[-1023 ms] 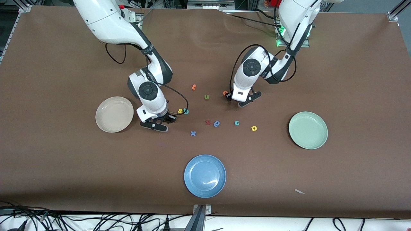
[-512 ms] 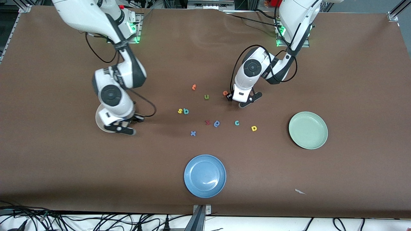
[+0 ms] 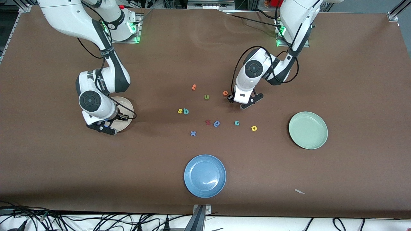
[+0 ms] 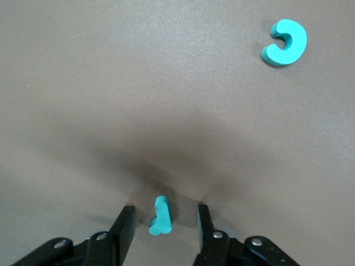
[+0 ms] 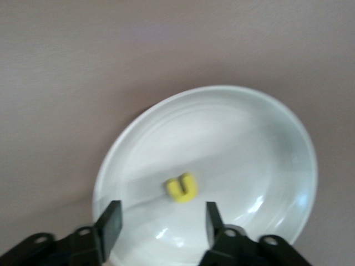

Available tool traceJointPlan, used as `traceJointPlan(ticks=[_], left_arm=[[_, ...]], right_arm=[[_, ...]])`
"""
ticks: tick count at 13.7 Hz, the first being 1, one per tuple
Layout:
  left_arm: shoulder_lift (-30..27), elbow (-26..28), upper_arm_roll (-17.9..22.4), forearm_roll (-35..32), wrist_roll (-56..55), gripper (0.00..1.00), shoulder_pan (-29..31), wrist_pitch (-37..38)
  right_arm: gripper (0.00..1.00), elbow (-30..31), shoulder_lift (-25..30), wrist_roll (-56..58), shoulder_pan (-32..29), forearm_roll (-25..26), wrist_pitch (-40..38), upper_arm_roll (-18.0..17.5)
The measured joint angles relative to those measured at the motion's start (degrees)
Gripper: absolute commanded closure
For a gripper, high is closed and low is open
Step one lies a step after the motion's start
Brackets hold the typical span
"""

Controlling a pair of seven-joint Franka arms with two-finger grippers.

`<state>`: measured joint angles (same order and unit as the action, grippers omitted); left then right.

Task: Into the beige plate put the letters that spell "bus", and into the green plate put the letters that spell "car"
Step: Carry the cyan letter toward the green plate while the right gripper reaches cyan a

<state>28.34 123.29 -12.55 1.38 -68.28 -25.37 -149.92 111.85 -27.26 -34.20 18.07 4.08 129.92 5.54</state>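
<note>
Probably a robotics lab: brown-covered table [image 3: 64, 166] edged with loose cables [image 3: 96, 221].

Glossy beige plate [image 5: 260, 138] — matt table [image 3: 64, 166]

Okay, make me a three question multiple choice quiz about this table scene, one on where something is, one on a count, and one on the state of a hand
1. Where is the yellow "u"?
A. in the beige plate
B. in the blue plate
C. beside the teal "c"

2. How many plates are on the table?
A. two
B. three
C. four

3. How does the left hand stand?
A. shut on the teal "c"
B. open over the green plate
C. open, fingers on either side of the teal "r"

Answers:
1 A, the right wrist view shows the yellow letter lying in the plate, below the open right hand.
2 B, the front view shows the beige plate, the green plate and the blue plate.
3 C, the left wrist view shows a gap between each finger and the letter.
</note>
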Motion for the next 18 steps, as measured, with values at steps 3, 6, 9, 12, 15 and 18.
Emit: traceJointPlan(ticks=[3,6,9,12,15,18], left_arm=[[-0.1,0.0,0.0,-0.5,0.0,0.70,0.0,0.1],[-0.3,0.0,0.1,-0.5,-0.1,0.79,0.0,0.4],[-0.3,0.0,0.1,-0.5,-0.1,0.90,0.0,0.4],[-0.3,0.0,0.1,-0.6,-0.1,1.00,0.0,0.4],[-0.3,-0.1,0.1,-2.0,-0.2,1.00,0.0,0.3],[-0.1,-1.8,0.7,-3.2,0.9,1.00,1.4,1.7]], right_arm=[[0.08,-1.9,0.1,-14.2,1.2,-2.1,0.4,-4.9],[0.17,-4.2,-0.2,-30.9,5.8,-2.6,0.6,-6.5],[0.20,-6.7,-2.4,-48.3,11.4,-3.3,2.3,-7.3],[0.24,-10.9,-7.5,-61.1,15.8,-3.3,4.6,-7.5],[0.27,-15.4,-12.2,-66.8,18.3,-3.3,5.0,-7.5],[0.28,-17.6,-14.5,-67.8,19.1,-3.1,5.0,-7.4]])
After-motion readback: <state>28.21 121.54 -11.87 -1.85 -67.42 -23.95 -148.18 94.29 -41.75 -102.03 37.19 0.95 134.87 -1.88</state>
